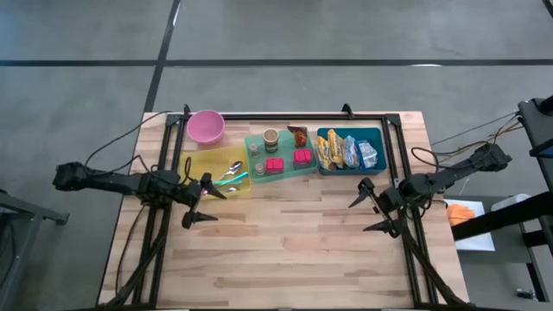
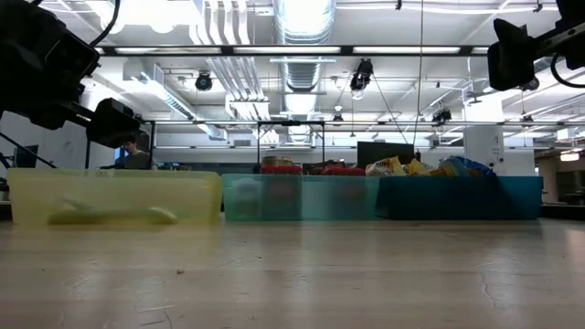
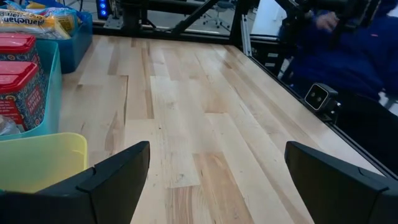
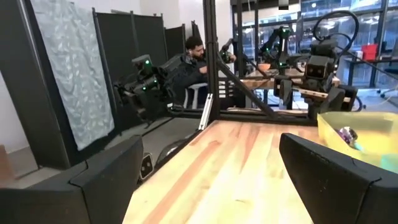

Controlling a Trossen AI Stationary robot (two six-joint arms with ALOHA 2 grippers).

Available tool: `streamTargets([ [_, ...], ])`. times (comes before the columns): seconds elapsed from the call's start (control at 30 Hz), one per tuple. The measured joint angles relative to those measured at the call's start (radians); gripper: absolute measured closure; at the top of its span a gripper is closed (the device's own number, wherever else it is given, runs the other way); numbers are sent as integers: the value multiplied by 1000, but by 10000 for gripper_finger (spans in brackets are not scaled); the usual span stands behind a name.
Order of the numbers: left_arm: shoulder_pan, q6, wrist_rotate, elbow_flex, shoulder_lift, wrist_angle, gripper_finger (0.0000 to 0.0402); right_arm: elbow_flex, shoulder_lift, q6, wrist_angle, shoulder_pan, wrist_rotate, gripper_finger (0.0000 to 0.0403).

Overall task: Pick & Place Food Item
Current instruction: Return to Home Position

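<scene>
Three bins stand in a row at the table's far side. The blue bin (image 1: 350,150) holds snack packets (image 1: 344,152). The green bin (image 1: 279,154) holds red-lidded tubs (image 3: 17,81) and small cups, with a brown packet (image 1: 298,136) at its far edge. The yellow bin (image 1: 218,170) holds spoons. My left gripper (image 1: 206,203) hovers open beside the yellow bin's near right corner, with nothing between its fingers (image 3: 118,171). My right gripper (image 1: 370,210) hovers open near the table's right edge, in front of the blue bin, and is also empty.
A pink bowl (image 1: 206,126) sits at the far left corner, behind the yellow bin. A black frame (image 1: 393,138) runs along the table's far and side edges. Bare wood (image 1: 285,242) fills the table's near half between the arms. A person (image 4: 196,53) sits in the room beyond.
</scene>
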Motion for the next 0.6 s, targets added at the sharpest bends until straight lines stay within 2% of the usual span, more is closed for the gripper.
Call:
streamTargets([
  [0.2, 0, 0, 0, 0, 0, 0, 21, 0, 0, -54, -1, 0, 1, 31],
  [0.6, 0, 0, 0, 0, 0, 0, 21, 0, 0, -55, -1, 0, 2, 31],
])
